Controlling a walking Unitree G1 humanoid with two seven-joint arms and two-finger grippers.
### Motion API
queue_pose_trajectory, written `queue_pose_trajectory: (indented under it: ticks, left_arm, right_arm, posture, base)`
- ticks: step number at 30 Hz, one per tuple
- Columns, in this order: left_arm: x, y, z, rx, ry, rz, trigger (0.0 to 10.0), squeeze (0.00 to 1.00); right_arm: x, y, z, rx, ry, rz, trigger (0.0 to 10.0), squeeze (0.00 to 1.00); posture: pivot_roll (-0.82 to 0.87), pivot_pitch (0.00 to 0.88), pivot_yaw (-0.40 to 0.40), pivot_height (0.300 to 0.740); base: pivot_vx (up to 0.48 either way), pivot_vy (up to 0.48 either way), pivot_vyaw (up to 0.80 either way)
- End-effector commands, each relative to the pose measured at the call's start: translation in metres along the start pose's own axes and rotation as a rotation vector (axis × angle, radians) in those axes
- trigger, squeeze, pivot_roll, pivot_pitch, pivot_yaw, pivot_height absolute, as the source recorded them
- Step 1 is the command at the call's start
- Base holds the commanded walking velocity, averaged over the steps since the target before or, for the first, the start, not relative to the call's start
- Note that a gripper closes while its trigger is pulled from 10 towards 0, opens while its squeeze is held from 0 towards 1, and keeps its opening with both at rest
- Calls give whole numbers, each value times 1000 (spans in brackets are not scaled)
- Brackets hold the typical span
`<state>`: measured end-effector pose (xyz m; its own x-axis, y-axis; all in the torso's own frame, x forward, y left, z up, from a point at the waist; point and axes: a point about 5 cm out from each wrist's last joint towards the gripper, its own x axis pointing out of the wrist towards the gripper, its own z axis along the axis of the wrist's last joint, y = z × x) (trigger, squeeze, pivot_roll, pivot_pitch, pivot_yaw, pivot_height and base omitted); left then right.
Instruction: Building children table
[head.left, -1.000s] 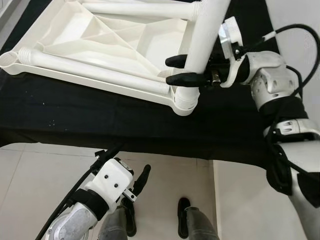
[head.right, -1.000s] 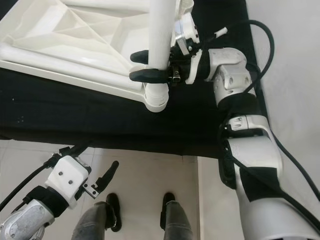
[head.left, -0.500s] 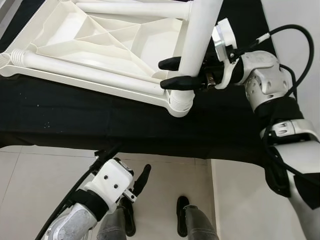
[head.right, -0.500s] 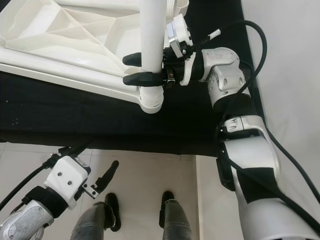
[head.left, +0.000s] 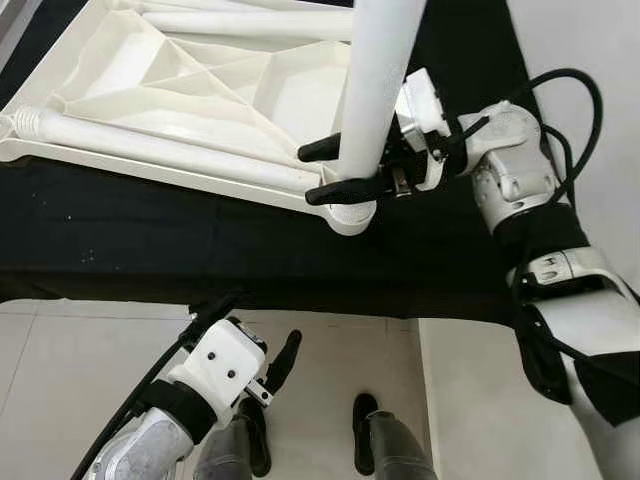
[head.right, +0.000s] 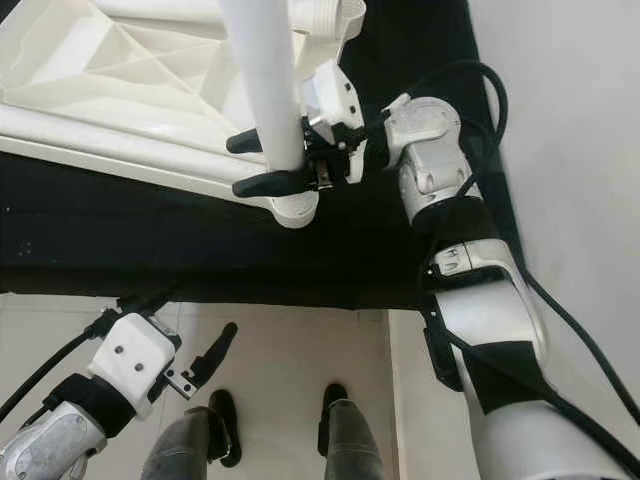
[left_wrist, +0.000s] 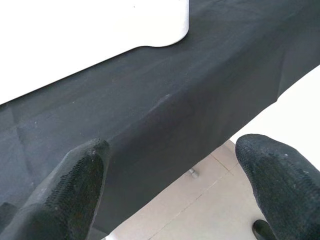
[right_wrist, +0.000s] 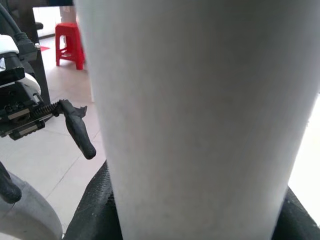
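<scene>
R hand (head.left: 343, 172) clamps white leg (head.left: 375, 80) upright at tabletop (head.left: 150, 90) corner; L hand (head.left: 280, 362) open.

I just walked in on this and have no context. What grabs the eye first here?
The white table leg stands upright over the near corner socket of the upside-down white tabletop on the black cloth, with the right gripper clamped around its lower end. The left gripper hangs open below, over the tiled floor.

Right gripper (head.left: 335, 170) reached forward, fingers clamped — left gripper (head.left: 283, 360) hangs low, fingers apart
</scene>
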<state>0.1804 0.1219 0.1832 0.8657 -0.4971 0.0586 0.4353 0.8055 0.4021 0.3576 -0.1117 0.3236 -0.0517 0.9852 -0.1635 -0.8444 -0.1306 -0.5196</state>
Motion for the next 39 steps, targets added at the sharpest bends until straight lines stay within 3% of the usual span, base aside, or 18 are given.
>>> queue_pose_trajectory:
  ticks: [1, 8, 13, 20, 31, 32, 34, 35, 37, 38, 39]
  left_arm:
    - [-2, -3, -2, 0, 18, -8, 10000, 0]
    - [-1, -3, -3, 2, 18, -6, 10000, 0]
    - [0, -3, -4, 4, 19, -3, 10000, 0]
    - [1, -3, -5, 4, 19, -3, 10000, 0]
    - [2, -5, -6, 2, 19, 0, 10000, 0]
    - [3, -5, -6, 1, 20, 0, 10000, 0]
    - [4, -6, -7, -1, 20, 2, 10000, 0]
    - [4, -6, -7, -1, 20, 2, 10000, 0]
    - [5, -7, -7, 1, 19, 6, 10000, 0]
    - [5, -7, -7, 1, 19, 6, 10000, 0]
    - [6, -7, -7, 2, 18, 8, 10000, 0]
  right_arm:
    - [5, 20, -41, 212, 58, 51, 10000, 0]
    - [2, 1, -30, 306, -22, -105, 10000, 0]
    - [2, -4, -28, 318, -46, -153, 10000, 0]
    - [4, -1, -35, 327, -19, -181, 10000, 0]
    - [1, -4, -56, 351, 159, -440, 10000, 0]
    - [-3, -6, -60, 366, 194, -522, 10000, 0]
    - [-18, -6, -72, 393, 317, -843, 10000, 0]
    - [-18, -6, -72, 393, 317, -843, 10000, 0]
    - [-33, 13, -82, 465, 393, -1188, 10000, 0]
    - [-33, 13, -82, 465, 393, -1188, 10000, 0]
    - [-30, 31, -83, 497, 393, -1280, 10000, 0]
  posture:
    - [40, 486, -12, 740]
    - [28, 475, -18, 740]
    - [31, 467, -17, 740]
    - [28, 461, -17, 740]
    - [3, 454, -38, 740]
    - [-6, 453, -48, 740]
    - [-17, 446, -68, 740]
    - [-17, 446, -68, 740]
    - [-19, 441, -71, 740]
    - [-19, 441, -71, 740]
    - [-19, 441, -63, 740]
  base:
    - [0, 0, 0]
    - [0, 0, 0]
    - [0, 0, 0]
    - [0, 0, 0]
    - [0, 0, 0]
    - [0, 0, 0]
    - [0, 0, 0]
    - [0, 0, 0]
    - [0, 0, 0]
    - [0, 0, 0]
    - [0, 0, 0]
